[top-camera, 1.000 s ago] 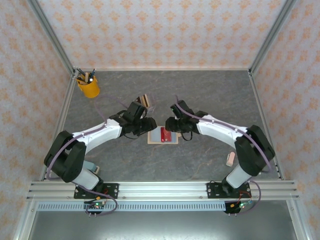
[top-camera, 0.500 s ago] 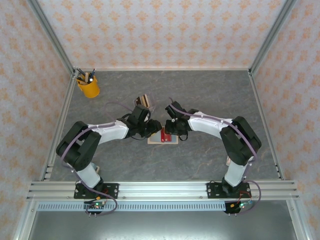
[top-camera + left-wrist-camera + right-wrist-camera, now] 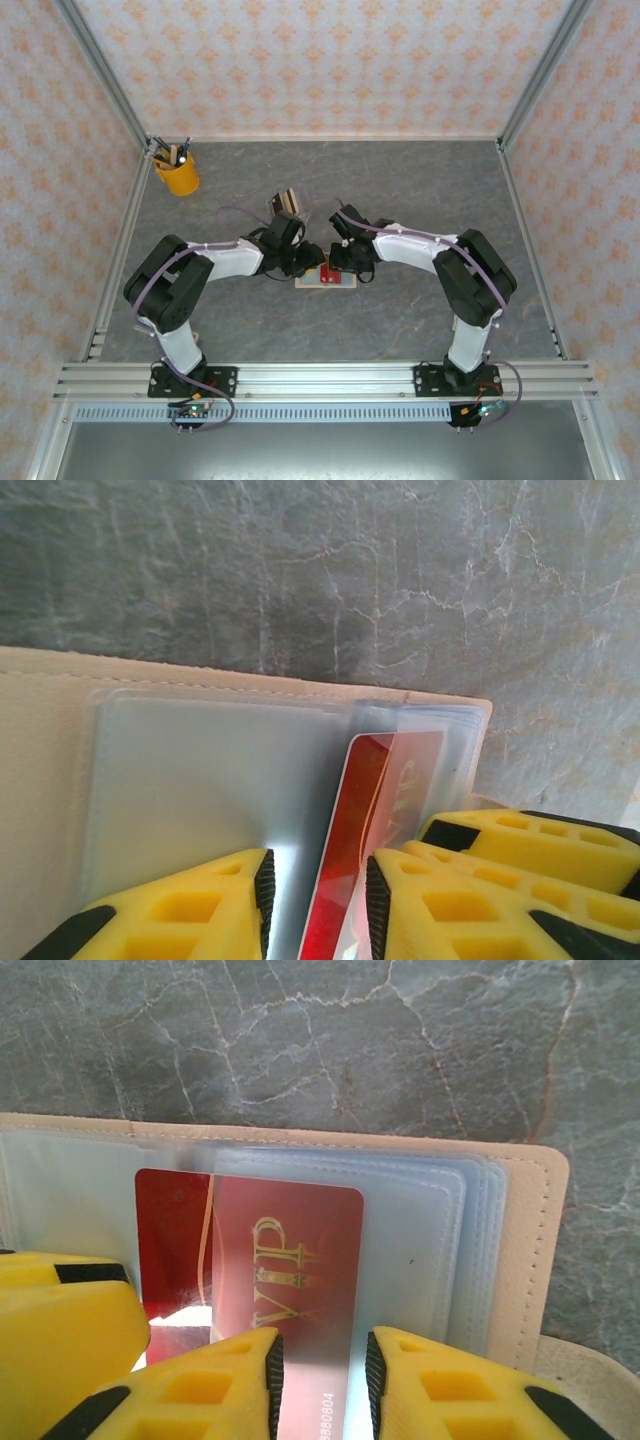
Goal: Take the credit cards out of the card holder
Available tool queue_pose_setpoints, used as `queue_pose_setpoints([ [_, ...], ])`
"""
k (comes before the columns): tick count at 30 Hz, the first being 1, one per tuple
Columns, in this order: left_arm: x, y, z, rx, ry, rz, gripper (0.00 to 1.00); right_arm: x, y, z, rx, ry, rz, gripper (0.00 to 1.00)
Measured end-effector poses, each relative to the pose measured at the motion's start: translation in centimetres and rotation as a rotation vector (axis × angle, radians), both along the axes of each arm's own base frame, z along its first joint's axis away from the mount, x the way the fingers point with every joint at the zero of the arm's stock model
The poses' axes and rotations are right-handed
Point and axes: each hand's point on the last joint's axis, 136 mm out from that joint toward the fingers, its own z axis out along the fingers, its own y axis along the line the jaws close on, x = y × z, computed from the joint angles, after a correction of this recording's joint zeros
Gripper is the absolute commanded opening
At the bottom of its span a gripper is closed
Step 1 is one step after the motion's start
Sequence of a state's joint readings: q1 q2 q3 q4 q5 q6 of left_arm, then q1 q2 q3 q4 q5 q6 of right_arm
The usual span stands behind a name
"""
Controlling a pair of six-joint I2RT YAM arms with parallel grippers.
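Overhead view: bright, even, diffuse light with only faint, soft shadows on the bench [image 3: 400, 320]. No edge distortion worth noting. Wrist views: grey stone surface sharp, yellow fingers [image 3: 180, 910] along the bottom edge soft and out of focus. White glare patches on the clear sleeves [image 3: 282, 858] and red card [image 3: 180, 1325].
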State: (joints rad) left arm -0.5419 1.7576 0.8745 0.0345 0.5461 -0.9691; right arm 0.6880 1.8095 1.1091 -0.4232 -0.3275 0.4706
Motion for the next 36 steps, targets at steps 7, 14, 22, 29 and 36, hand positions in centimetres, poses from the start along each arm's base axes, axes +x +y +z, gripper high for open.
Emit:
queue_pose_setpoints([
  [7,-0.1,-0.4,0.0,-0.024,0.006,-0.014,0.3,0.0,0.1,0.0,0.018,0.012,0.001,0.28],
  [14,-0.1,-0.9,-0.2,-0.047,0.012,-0.026,0.27,0.0,0.0,-0.1,0.02,0.02,-0.002,0.28],
  [22,0.0,-1.3,0.1,-0.075,0.017,-0.022,0.13,0.1,0.0,-0.1,0.024,0.021,-0.001,0.28],
  [29,0.1,-1.4,0.2,-0.08,0.008,-0.031,0.03,0.4,-0.3,-0.1,0.024,0.022,-0.011,0.27],
  [36,0.0,-0.6,1.2,-0.053,-0.021,-0.046,0.0,0.6,-0.5,-0.1,0.024,0.021,-0.018,0.27],
])
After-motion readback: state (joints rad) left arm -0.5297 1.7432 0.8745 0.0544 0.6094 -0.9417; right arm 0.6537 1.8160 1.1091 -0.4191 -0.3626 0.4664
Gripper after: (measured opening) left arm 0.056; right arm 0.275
